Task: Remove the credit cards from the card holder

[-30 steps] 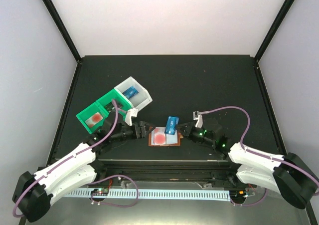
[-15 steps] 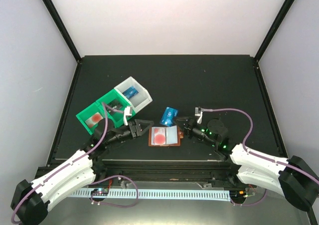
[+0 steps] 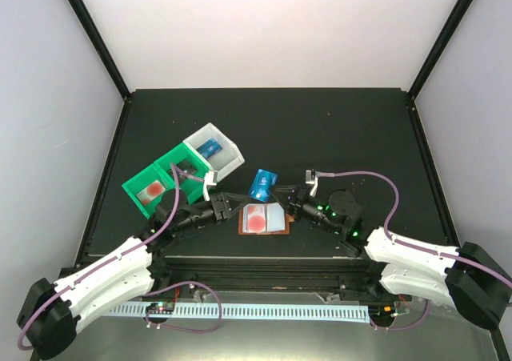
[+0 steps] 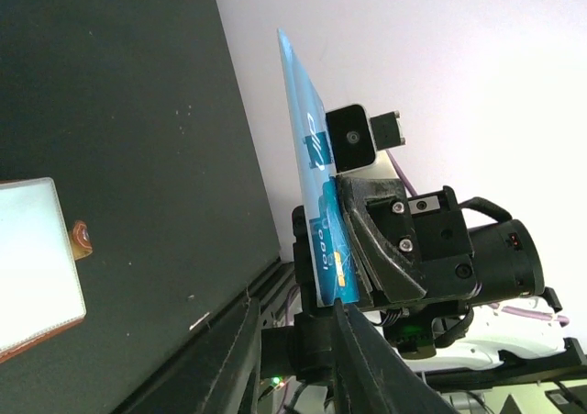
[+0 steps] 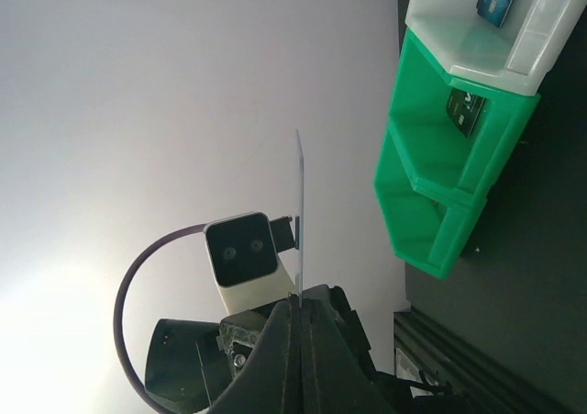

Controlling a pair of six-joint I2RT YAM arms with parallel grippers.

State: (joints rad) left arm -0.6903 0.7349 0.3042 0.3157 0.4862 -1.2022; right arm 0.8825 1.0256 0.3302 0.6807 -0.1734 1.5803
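Just off holder (image 3: 276, 217), at its 12 o'clock: blue card (image 3: 262, 184) upright, right gripper (image 5: 298, 306) clamped shut on it. Likely a hand-over pose, since bin (image 5: 417, 221) lies at 10 o'clock on the left arm's side. Left gripper (image 4: 295, 308) at 9 o'clock, fingers (image 4: 234, 359) apart, nothing gripped. Red card (image 3: 254, 218) sits in holder pocket. Hard to tell whether blue card's lower edge has reached the left gap. Right wrist shows it edge-on only.
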